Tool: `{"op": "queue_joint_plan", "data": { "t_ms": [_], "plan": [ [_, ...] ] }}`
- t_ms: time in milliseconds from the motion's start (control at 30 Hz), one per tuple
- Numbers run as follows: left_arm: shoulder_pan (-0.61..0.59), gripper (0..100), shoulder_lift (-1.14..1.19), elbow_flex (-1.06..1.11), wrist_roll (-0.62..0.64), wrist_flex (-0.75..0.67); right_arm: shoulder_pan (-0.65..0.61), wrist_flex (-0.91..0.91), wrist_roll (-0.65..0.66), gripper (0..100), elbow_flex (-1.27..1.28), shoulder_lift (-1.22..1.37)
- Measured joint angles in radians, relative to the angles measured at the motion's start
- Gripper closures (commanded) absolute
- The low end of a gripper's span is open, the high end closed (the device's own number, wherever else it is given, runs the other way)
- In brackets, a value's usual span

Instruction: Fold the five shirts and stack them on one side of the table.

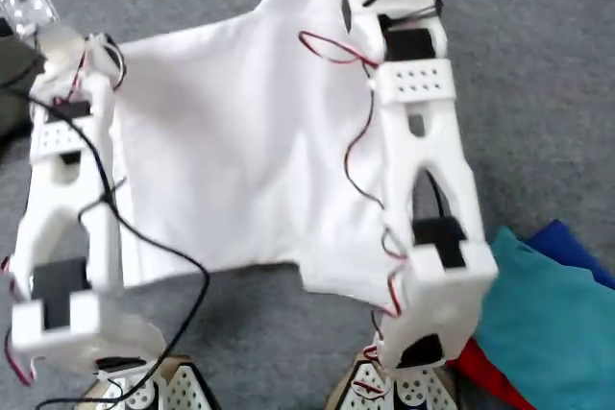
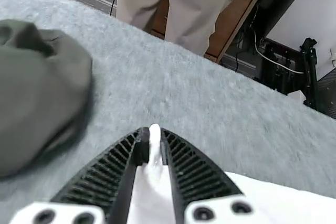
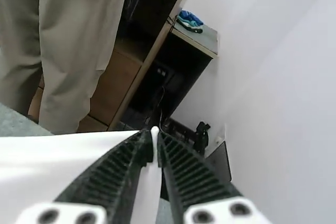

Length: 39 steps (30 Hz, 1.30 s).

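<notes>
Three shirts sit heaped near the right arm's base: teal shirt (image 1: 548, 324), blue shirt (image 1: 569, 240), red shirt (image 1: 490, 378). We're guessing that's the stack side.

Next out, the white shirt (image 1: 231, 141) lies spread across the middle of the table (image 1: 538, 93). Its near hem rests on the grey between the two arms and looks a bit rucked by the right arm.

Farther out, the left gripper (image 2: 152, 136) has its fingers closed down on a pinch of white cloth, well above the table. The dark shirt (image 2: 37, 77) lies just beside it.

Farthest, near the table's far edge, the right gripper (image 3: 155, 137) is clamped on another bit of the white edge, and it looks higher up than the left one.

So we read this as the first fold, far edge coming back to the near hem. Tips from us:
- Level the two pinches first, or the fold line goes diagonal.
- Hold a little tension between them so the middle doesn't sag.
- Bring both back together, and don't drag the near hem along.
- Mind the right arm's wires (image 1: 327, 48) draped over the cloth.
- Stay off the dark shirt so it doesn't get caught up.
</notes>
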Motion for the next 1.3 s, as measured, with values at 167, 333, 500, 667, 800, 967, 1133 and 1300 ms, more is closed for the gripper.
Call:
{"op": "queue_joint_plan", "data": {
  "t_ms": [167,333,500,667,800,967,1133,1300],
  "plan": [
    [0.002,98,0.140,-0.189,0.000,0.043,0.000,-0.002,0.057,99.4,-0.311,0.235],
    [0.002,98,0.207,-0.281,0.002,0.112,-0.002,0.054,0.092,99.4,-0.583,0.436],
    [0.002,98,0.255,-0.295,0.002,0.112,-0.002,0.183,0.095,99.4,-0.779,0.552],
    [0.002,98,0.261,-0.296,0.000,0.120,-0.002,0.376,0.095,99.3,-0.951,0.583],
    [0.002,98,0.261,-0.331,-0.072,0.252,0.000,0.632,0.097,99.2,-1.096,0.582],
    [0.002,98,0.261,-0.365,-0.126,0.436,0.018,1.000,0.141,99.3,-1.119,0.568],
    [0.002,98,0.247,-0.365,-0.167,0.565,0.020,1.254,0.146,99.3,-1.119,0.528],
    [0.025,98,0.209,-0.325,-0.178,0.674,0.041,1.419,0.140,99.3,-1.119,0.483]
  ]
}}
